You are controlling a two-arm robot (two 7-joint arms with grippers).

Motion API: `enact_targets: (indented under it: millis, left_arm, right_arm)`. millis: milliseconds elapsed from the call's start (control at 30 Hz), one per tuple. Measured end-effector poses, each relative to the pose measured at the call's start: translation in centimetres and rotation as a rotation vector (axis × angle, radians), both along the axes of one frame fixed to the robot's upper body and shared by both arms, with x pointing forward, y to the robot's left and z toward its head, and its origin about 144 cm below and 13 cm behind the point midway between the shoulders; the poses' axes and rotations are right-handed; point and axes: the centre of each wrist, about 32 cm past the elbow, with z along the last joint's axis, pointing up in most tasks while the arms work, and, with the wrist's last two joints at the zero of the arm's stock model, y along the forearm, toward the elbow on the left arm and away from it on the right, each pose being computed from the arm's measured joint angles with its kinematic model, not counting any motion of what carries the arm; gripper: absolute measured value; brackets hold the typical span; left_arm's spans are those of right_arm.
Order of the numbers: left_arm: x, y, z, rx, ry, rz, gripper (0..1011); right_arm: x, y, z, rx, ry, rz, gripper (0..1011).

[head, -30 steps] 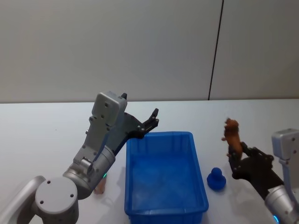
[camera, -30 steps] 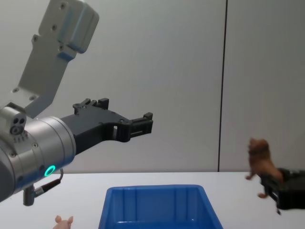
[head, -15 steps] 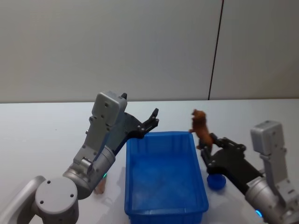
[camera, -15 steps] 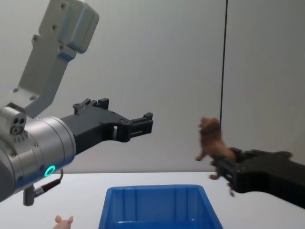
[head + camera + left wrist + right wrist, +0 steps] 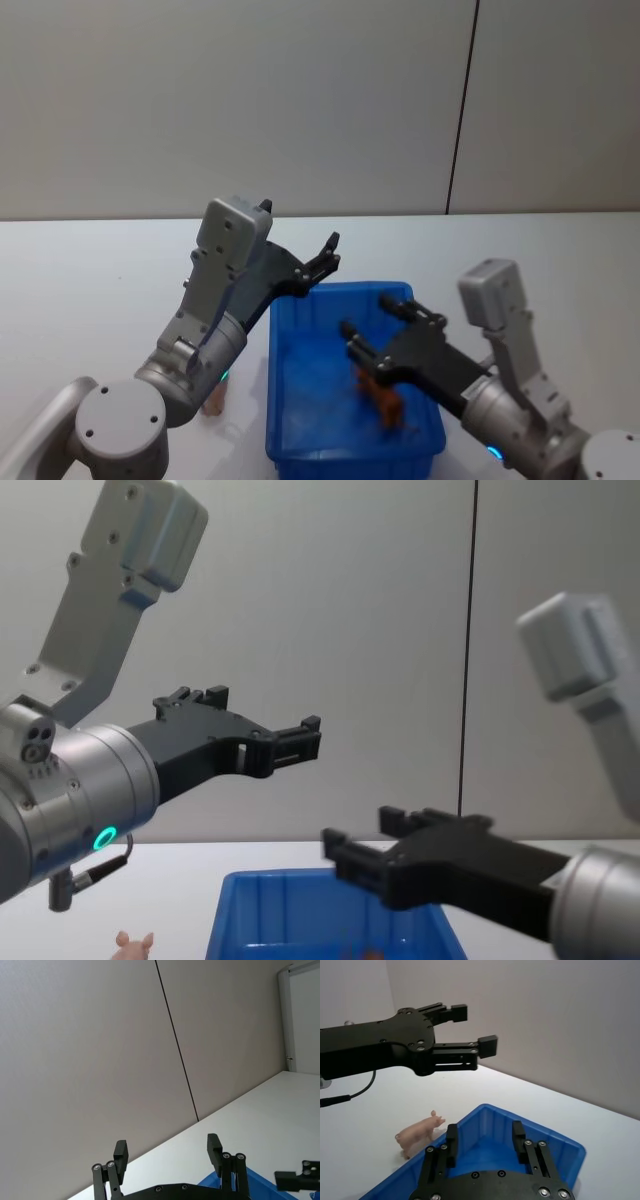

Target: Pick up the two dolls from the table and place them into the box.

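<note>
The reddish-brown doll point(image 5: 383, 398) lies inside the blue box point(image 5: 350, 290), low in it near the front right, blurred. My right gripper point(image 5: 368, 318) hangs open just above it with nothing between its fingers; its own wrist view shows the right gripper point(image 5: 485, 1142) over the box point(image 5: 560, 1137). The pale pink doll point(image 5: 420, 1132) stands on the white table point(image 5: 80, 290) left of the box, partly hidden by my left arm in the head view. My left gripper point(image 5: 325, 258) is raised above the box's back left corner, open and empty.
A plain grey wall with a dark vertical seam point(image 5: 460, 120) runs behind the table. White tabletop extends on both sides of the box. The chest view shows both arms, the left gripper point(image 5: 300, 735) high and the right gripper point(image 5: 358, 832) lower.
My right gripper carried the brown doll leftward from the table's right side to over the box, then opened; the doll now lies in the box. The left arm has not moved.
</note>
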Motion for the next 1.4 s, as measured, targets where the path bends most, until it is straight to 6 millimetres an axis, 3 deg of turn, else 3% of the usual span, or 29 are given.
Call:
enact_targets:
  millis: [67,100,467,800,1400]
  left_arm:
    - [0.0,0.0,0.0,0.0,0.0,0.0,1001]
    - [0.0,0.0,0.0,0.0,0.0,0.0,1001]
    - [0.0,0.0,0.0,0.0,0.0,0.0,1001]
    - [0.0,0.0,0.0,0.0,0.0,0.0,1001]
    - [0.0,0.0,0.0,0.0,0.0,0.0,1001]
  right_arm:
    - [0.1,0.1,-0.1,0.0,0.002,0.004,626]
    - [0.4,0.5,-0.2,0.0,0.009,0.018,706]
    - [0.8,1.1,-0.7,-0.006,0.01,-0.015,998]
    - [-0.3,0.3,-0.6,-0.017,-0.014,-0.123,1001]
    - [-2.7,-3.2,-1.0,-0.055,-0.003,-0.331,1001]
